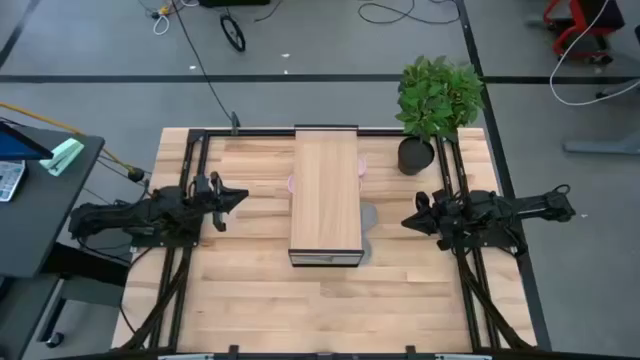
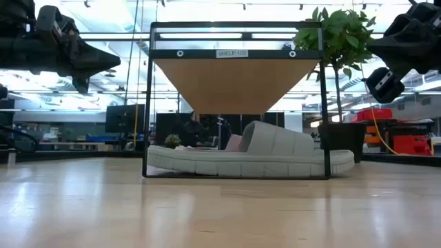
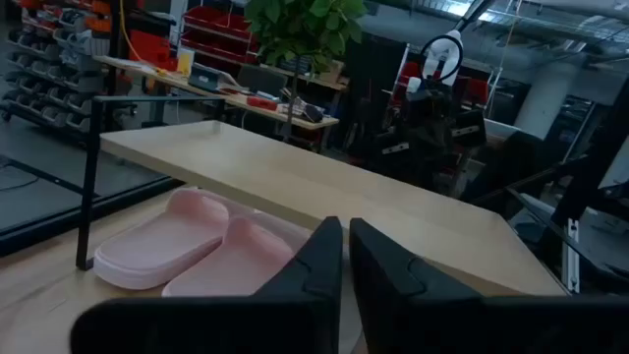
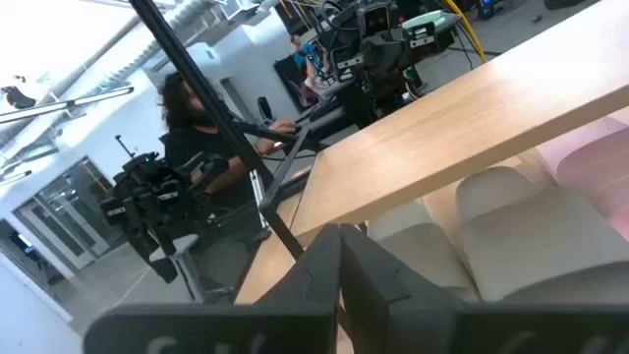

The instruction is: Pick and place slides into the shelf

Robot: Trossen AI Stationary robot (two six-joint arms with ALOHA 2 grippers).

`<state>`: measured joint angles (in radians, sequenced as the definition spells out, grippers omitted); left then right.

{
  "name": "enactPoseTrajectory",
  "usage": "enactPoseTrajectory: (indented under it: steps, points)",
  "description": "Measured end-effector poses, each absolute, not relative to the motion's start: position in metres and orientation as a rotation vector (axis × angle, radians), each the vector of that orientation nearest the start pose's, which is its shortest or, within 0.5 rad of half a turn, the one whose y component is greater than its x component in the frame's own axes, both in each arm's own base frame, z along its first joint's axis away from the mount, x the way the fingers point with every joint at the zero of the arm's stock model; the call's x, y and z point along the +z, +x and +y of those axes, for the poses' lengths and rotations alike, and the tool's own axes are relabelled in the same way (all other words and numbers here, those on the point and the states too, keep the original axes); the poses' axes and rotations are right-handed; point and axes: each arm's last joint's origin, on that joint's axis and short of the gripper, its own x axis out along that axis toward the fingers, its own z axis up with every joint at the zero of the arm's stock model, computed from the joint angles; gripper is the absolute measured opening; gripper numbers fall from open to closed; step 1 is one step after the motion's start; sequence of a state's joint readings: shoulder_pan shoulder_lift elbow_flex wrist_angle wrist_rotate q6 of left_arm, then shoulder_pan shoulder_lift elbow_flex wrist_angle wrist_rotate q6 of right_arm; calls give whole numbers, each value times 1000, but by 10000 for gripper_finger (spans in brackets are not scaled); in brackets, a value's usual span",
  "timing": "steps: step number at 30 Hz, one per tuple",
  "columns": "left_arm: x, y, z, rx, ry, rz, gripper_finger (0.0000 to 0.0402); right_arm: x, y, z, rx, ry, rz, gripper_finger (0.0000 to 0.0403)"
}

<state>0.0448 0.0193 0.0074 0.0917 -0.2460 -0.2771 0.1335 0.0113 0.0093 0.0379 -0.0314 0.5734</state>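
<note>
So here's my setup right now: the shelf sits in the middle of the bench, long way running from the far edge toward the near one, light wood plank on top and a dark metal frame around it. All 4 slides are tucked under it. The grey pair lies at the near end; from the low view 1 grey slide stretches across the whole width of the frame on the bench, strap up. From above only little slivers of grey poke out past the shelf's right side. The pink pair is at the far end, side by side under the plank, and a bit of pink peeks out on the shelf's left edge from overhead.

My left tool is up in the air on the left side of the shelf, pointing at it, not touching anything. Its fingers are pinched together with just a thin gap between them, nothing held.

My right tool is on the opposite side, also raised and aimed at the shelf, clear of it. Its fingers are pressed together too, and they're empty.

A potted plant stands on the bench near the shelf's far right corner. There's a person in the room behind the bench, seen from my right wrist view.
</note>
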Motion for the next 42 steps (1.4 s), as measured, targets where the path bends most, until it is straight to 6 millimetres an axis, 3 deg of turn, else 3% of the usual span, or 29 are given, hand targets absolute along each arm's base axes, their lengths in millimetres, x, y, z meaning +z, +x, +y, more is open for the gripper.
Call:
enactPoseTrajectory:
  steps: [42]
  points:
    - [173,97,11,278,-283,-119,25,169,97,14,170,574,13,16]
